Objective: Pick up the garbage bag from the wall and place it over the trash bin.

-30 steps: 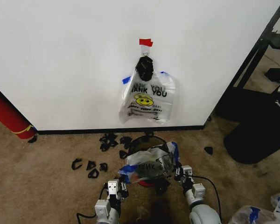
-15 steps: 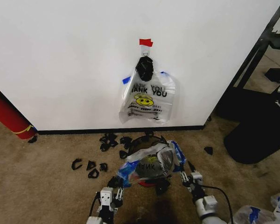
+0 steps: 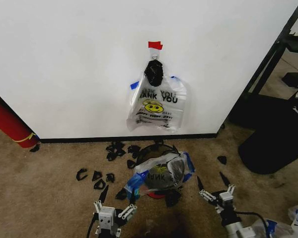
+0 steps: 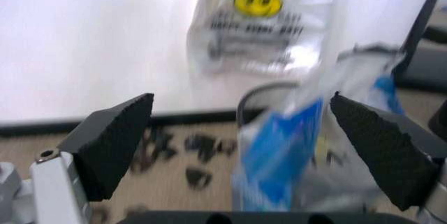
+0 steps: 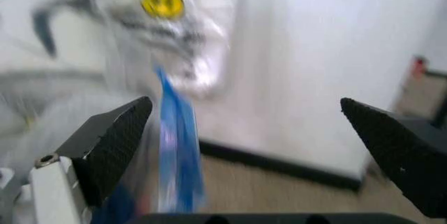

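A brown carpeted floor [image 3: 44, 198] is seen running up to the wall [image 3: 64, 64], which is white with a black baseboard. Nearest the camera, the left gripper [image 3: 111, 204] and the right gripper [image 3: 214, 184] are held well above the carpet, each with its fingers spread wide apart and nothing between them. Between and just beyond them, the garbage bag [image 3: 161, 171] is draped over the trash bin [image 3: 156, 194], its blue strips hanging down the sides. Small black pieces [image 3: 102, 178] are scattered on the carpet nearby. Farther off, a bunch of bags [image 3: 156, 106] is hung on the wall under red tape [image 3: 155, 45].
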Robot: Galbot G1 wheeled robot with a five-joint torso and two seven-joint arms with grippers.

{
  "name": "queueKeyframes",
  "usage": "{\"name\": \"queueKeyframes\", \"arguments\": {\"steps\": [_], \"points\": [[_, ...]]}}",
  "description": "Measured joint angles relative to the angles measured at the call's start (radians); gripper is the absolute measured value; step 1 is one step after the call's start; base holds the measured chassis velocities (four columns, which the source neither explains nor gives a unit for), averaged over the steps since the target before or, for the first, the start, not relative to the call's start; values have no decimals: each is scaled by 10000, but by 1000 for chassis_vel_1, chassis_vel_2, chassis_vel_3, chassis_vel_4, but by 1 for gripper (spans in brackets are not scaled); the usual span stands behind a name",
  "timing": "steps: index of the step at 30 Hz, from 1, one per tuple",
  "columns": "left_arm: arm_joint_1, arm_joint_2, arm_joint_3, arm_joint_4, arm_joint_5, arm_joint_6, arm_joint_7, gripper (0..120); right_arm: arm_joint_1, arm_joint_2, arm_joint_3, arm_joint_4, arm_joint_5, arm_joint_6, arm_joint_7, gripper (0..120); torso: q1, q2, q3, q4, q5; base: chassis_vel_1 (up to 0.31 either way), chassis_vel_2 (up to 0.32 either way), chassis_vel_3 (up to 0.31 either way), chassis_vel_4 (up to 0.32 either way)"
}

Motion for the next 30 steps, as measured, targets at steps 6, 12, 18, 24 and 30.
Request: {"name": "queueKeyframes", "arguments": {"steps": [6, 12, 18, 24, 30], "points": [[-864, 587, -21, 153, -460, -23, 755, 100, 887, -624, 294, -6, 749, -316, -1949, 100, 0, 0, 1, -2, 0, 0, 0, 0, 0], [-2071, 1760, 44, 536, -1377, 287, 2411, 98, 2368, -1699, 58, -457, 1205, -1400, -4485, 100, 1, -1, 2, -2, 1, 0, 0, 0, 0], [-3110, 2366, 177, 825, -1846, 608, 3040, 94, 3753, -2400, -514, -1069, 1452, -2129, -5264, 100, 2, -1, 3, -1, 0, 0, 0, 0, 0], [-3957, 2373, 491, 1217, -2398, 926, 3056, 86, 4608, -2629, -862, -1476, 1580, -2549, -5688, 91, 2, -1, 3, -1, 0, 0, 0, 0, 0], [-4515, 2380, 798, 1656, -2586, 1053, 3156, 69, 4938, -2686, -1042, -1828, 1703, -2718, -6271, 71, 2, -1, 2, -2, 0, 0, 0, 0, 0]]}}
